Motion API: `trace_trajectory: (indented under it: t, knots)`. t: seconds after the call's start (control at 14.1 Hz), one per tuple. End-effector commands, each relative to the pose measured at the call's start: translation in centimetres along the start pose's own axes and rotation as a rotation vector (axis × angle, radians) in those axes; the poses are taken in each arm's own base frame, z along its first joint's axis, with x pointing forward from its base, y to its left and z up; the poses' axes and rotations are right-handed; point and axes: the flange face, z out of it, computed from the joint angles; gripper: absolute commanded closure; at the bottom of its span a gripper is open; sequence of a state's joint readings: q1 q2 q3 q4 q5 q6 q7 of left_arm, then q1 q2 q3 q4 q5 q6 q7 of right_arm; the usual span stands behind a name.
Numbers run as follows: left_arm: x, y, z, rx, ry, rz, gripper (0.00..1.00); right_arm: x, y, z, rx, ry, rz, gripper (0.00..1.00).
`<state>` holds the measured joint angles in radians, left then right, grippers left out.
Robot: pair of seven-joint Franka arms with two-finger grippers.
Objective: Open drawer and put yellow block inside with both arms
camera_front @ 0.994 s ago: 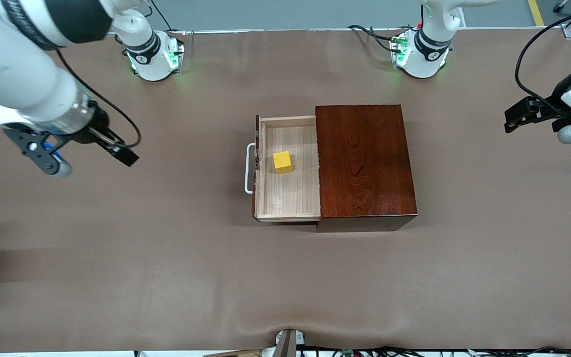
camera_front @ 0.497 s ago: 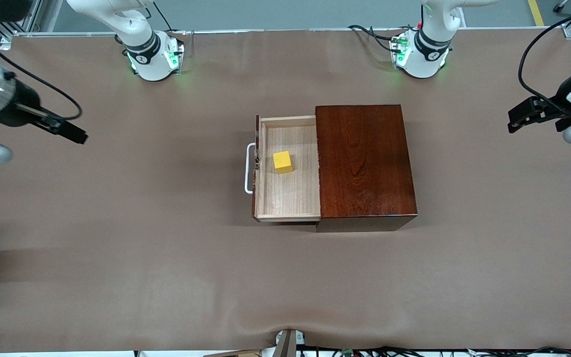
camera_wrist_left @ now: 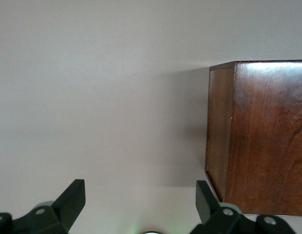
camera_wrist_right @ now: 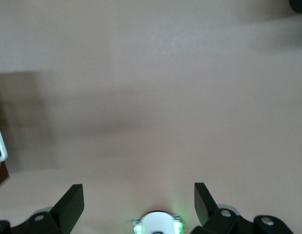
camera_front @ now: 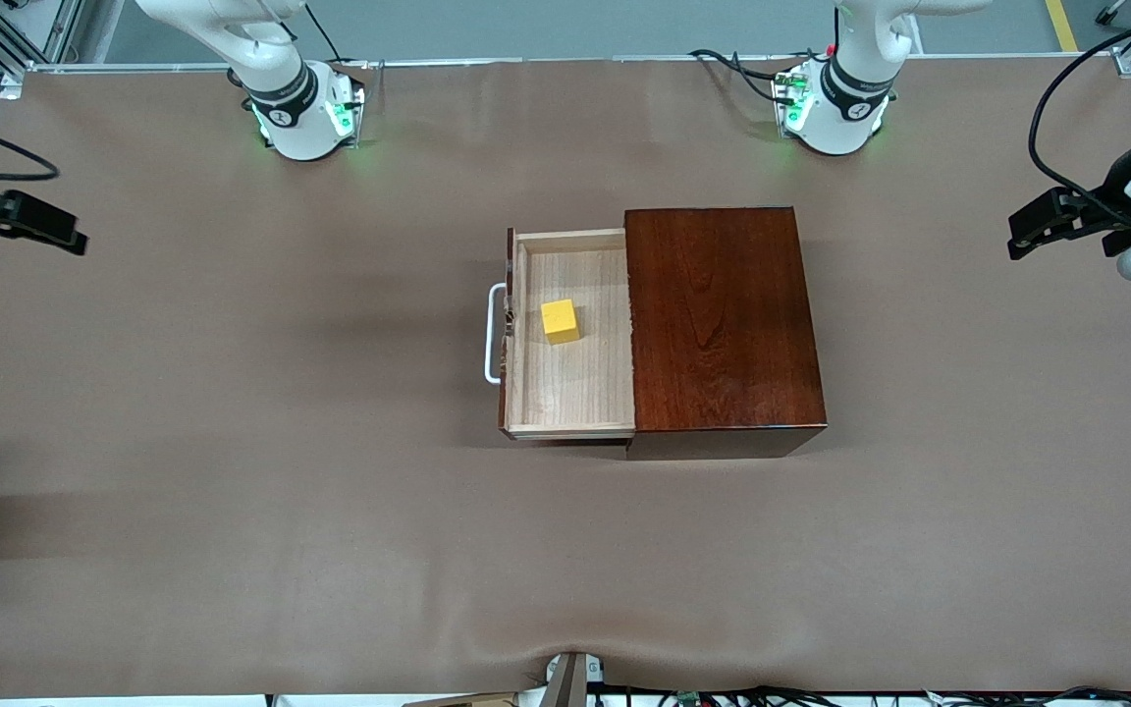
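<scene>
Bright yellow block sits in pulled-out pale drawer on brown worktop; left end effector & right end effector both spread, empty.

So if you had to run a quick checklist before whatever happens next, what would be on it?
1. Drawer pulled out of the wooden box: ok.
2. Yellow block lying inside the drawer: ok.
3. Left hand open, holding nothing: ok.
4. Right hand open, holding nothing: ok.
5. Both hands away from the box, at the table's ends: ok.
6. Drawer pushed shut: not ok, it stands open.
</scene>
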<state>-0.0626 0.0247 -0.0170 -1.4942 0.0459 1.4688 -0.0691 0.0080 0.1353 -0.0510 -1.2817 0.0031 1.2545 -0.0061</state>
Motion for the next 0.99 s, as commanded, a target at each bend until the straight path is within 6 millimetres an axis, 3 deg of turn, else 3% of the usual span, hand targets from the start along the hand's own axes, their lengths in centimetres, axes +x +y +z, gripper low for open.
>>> trace_trajectory:
  t: [0.0,0.14,0.28,0.5,0.64,0.78,0.92]
  knots:
    - [-0.7,-0.1,-0.8,-0.012,0.0,0.01,0.0,-1.3,1.6,0.4,0.007,-0.001,-0.119,0.0]
    - [-0.7,-0.2,-0.8,-0.012,0.0,0.008,0.0,-2.7,2.1,1.1,0.007,0.034,-0.129,0.0]
    - [-0.7,0.2,-0.7,-0.024,-0.002,0.013,0.0,-4.6,0.9,1.9,-0.003,0.05,-0.152,0.0]
    - [-0.7,0.3,-0.8,-0.036,-0.001,0.014,0.0,-4.4,1.1,1.5,-0.022,0.09,-0.165,0.0]
    - [-0.7,0.1,-0.8,-0.039,0.0,0.013,0.0,-4.5,0.7,-0.7,-0.032,0.131,-0.166,0.0]
    - [-0.6,-0.1,-0.8,-0.057,0.0,0.009,0.0,-4.7,0.8,-1.4,-0.025,0.119,-0.163,0.0]
    - [-0.5,-0.2,-0.8,-0.057,0.005,0.01,0.0,-4.7,-0.5,-1.4,-0.028,0.119,-0.189,0.0]
